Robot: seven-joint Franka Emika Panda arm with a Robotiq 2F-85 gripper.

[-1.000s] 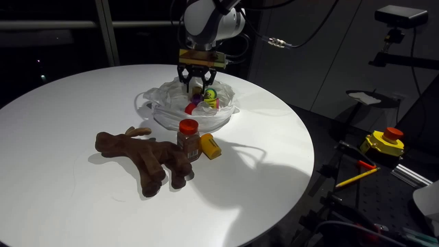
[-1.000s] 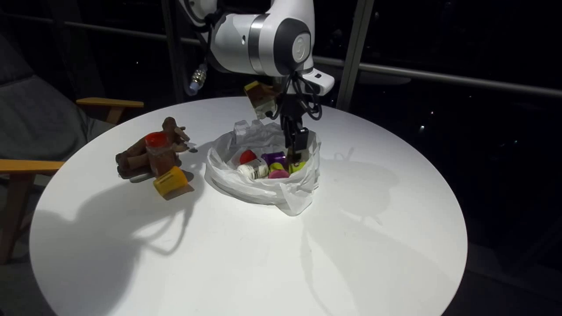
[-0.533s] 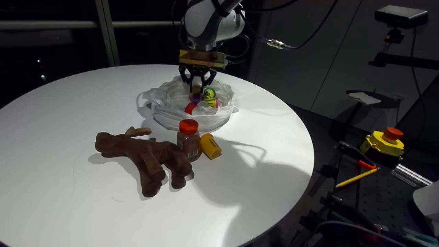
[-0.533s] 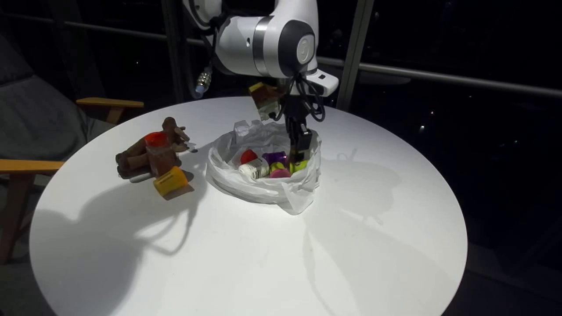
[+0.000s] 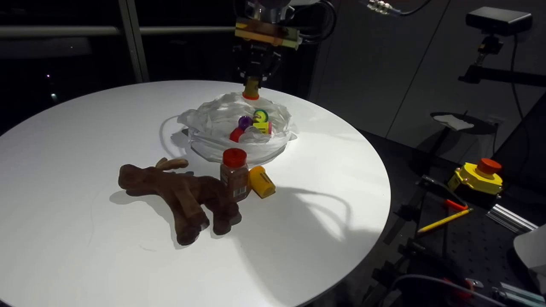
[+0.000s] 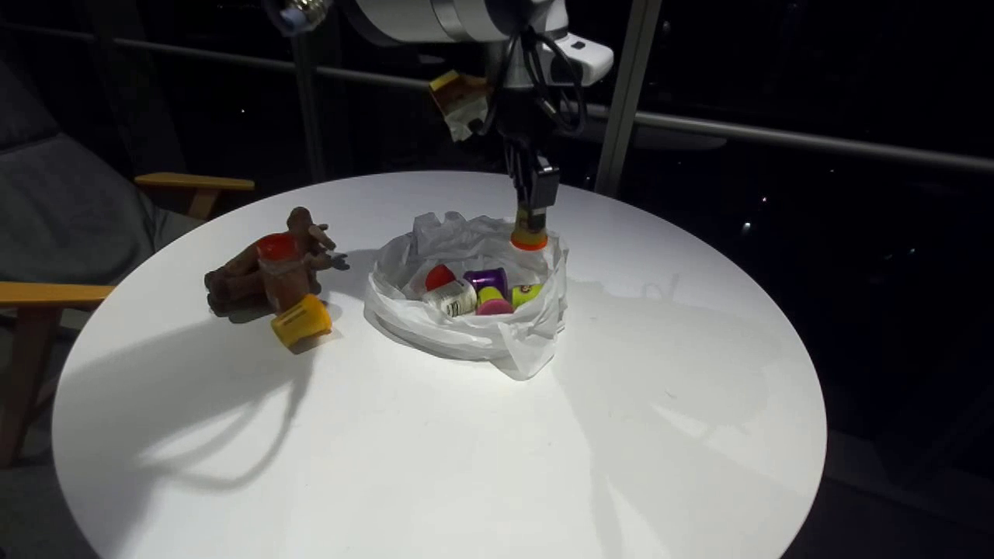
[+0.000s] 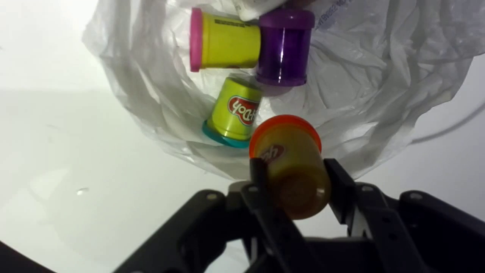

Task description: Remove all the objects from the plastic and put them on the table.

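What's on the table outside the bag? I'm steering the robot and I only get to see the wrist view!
Observer: There's a brown plush toy lying on the table, over past the plastic bag.

Operator: Ooh! Is it all by itself?

Observer: No. A red-lidded bottle stands upright beside it, in both exterior views.

Operator: Are any little pots out there too?

Observer: Yes, one: a yellow pot lies on its side right by the red-lidded bottle. I can't tell if they touch.
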